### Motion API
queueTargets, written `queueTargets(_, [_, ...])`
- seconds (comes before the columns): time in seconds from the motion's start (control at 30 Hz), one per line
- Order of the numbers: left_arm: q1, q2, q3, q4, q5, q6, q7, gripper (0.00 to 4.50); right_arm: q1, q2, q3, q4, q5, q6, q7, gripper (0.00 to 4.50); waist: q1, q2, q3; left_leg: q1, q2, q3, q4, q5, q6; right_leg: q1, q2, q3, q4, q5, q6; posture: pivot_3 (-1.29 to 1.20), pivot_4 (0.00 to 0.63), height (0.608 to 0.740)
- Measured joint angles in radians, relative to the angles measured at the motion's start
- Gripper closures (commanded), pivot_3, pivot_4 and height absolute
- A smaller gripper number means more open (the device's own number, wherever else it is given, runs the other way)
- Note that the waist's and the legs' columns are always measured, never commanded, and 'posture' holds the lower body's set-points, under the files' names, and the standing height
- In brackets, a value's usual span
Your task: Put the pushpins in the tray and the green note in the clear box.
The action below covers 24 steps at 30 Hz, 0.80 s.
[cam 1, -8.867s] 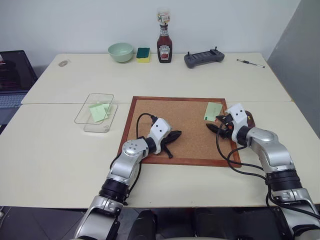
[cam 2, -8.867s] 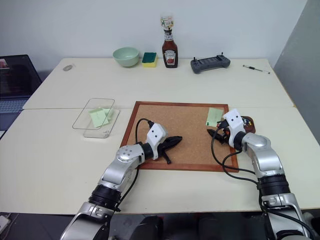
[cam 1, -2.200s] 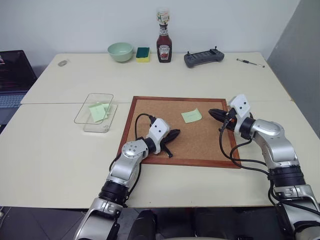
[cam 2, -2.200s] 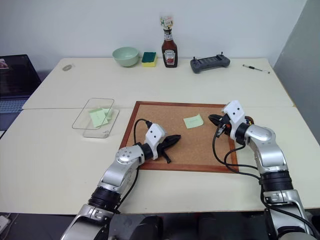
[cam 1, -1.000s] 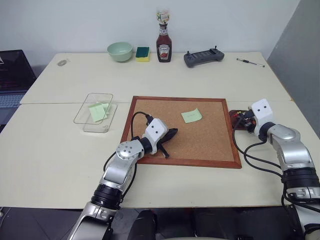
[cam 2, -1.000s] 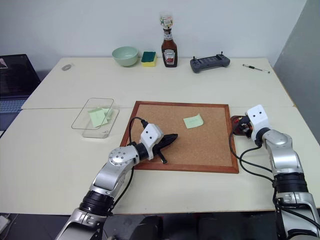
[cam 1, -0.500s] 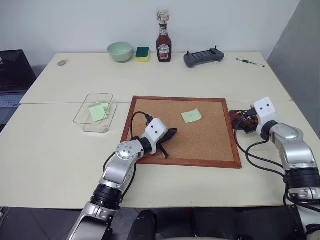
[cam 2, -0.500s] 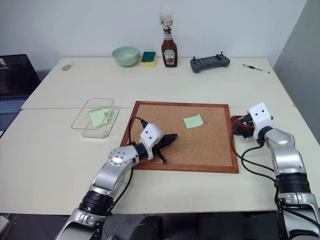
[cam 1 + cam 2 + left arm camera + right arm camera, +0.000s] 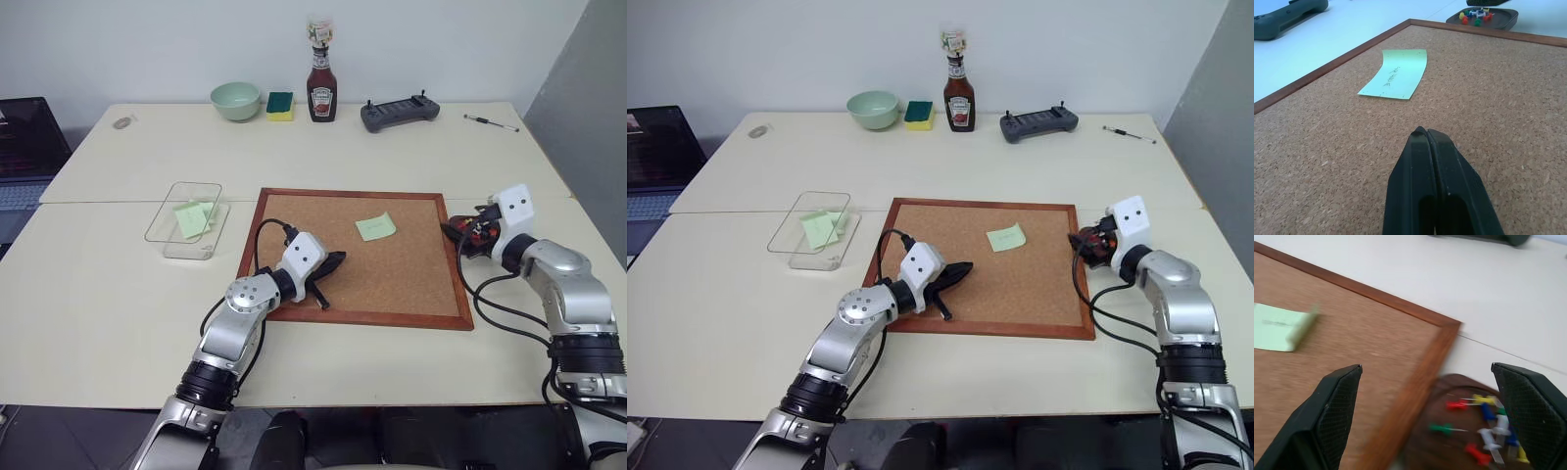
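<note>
We see a pale table point(image 9: 118, 294) carrying a wood-framed corkboard point(image 9: 392, 279) at its middle. To the board's left sits the clear box point(image 9: 186, 219), with a pale green sheet lying inside it. Our left gripper point(image 9: 333, 262) rests low over the cork near the board's left side, its two black fingers point(image 9: 1435, 196) pressed together and gripping nothing. Our right gripper point(image 9: 1430, 416) hangs above the board's right edge with its fingers spread wide and nothing between them. Just beyond that edge, on the tabletop, sits the dark reddish-brown tray point(image 9: 1484, 18), and in it the pushpins point(image 9: 1484, 426) lie in a loose heap of red, green, yellow, blue and white. The green note point(image 9: 375, 226) lies loose on the cork just right of the board's middle, toward its far side, one edge curling up, well apart from the clear box and clear of both grippers.
</note>
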Motion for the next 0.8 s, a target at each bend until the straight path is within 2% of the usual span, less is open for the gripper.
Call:
queueTargets(0.23, [0.001, 0.018, 0.015, 0.001, -0.003, 0.000, 0.001, 4.50, 0.000, 0.085, 0.067, -0.050, 0.032, 0.054, 0.008, 0.01, -0.001, 0.000, 0.000, 0.000, 0.000, 0.000, 0.000, 0.000, 0.000, 0.000, 0.000, 0.000, 0.000, 0.000, 0.000, 0.00, 0.150, 0.740])
queueTargets(0.6, [0.013, 0.123, 0.085, -0.118, -0.113, 0.152, -0.092, 2.46, -0.062, 0.183, 0.123, 0.042, 0.016, 0.026, -0.034, 0.00, -0.006, -0.003, 0.002, 0.000, 0.001, -0.001, 0.000, 0.000, 0.000, -0.001, 0.001, -0.001, 0.000, 0.000, 0.000, 0.00, 0.150, 0.740])
queueTargets(0.7, [0.008, 0.129, 0.100, -0.138, -0.124, 0.174, -0.085, 1.79, -0.084, 0.205, 0.125, 0.101, 0.005, 0.002, -0.050, 0.00, -0.007, -0.003, 0.002, 0.000, 0.001, -0.001, 0.000, 0.000, 0.000, -0.001, 0.001, -0.001, 0.001, 0.000, 0.000, 0.00, 0.150, 0.740])
queueTargets(0.8, [0.001, 0.118, 0.107, -0.139, -0.120, 0.177, -0.047, 1.34, -0.109, 0.228, 0.125, 0.163, -0.007, -0.025, -0.060, 0.00, -0.007, -0.004, 0.003, 0.000, 0.001, -0.001, 0.000, 0.000, 0.000, -0.001, 0.001, 0.000, 0.001, 0.000, 0.000, 0.00, 0.150, 0.740])
